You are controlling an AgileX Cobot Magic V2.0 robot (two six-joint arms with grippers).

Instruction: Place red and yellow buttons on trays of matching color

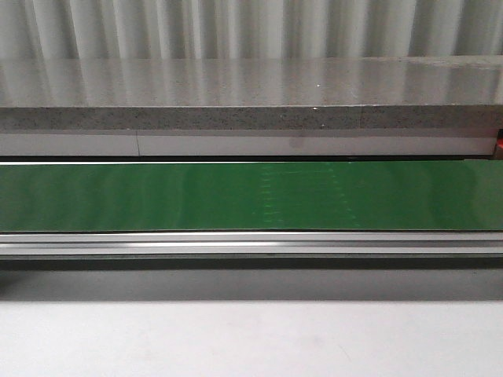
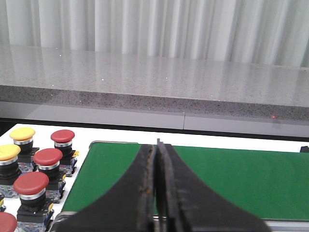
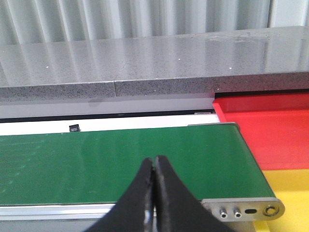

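Note:
Several red buttons and yellow buttons stand on black bases on the white table, beside the left end of the green conveyor belt. My left gripper is shut and empty over that end of the belt. My right gripper is shut and empty over the belt's right end. A red tray lies just past that end, with a yellow tray next to it. No gripper shows in the front view, only the bare belt.
A grey speckled counter runs behind the belt, with a white pleated curtain behind it. The belt has an aluminium frame along its near side and a metal end plate at the right. A small black part sits behind the belt.

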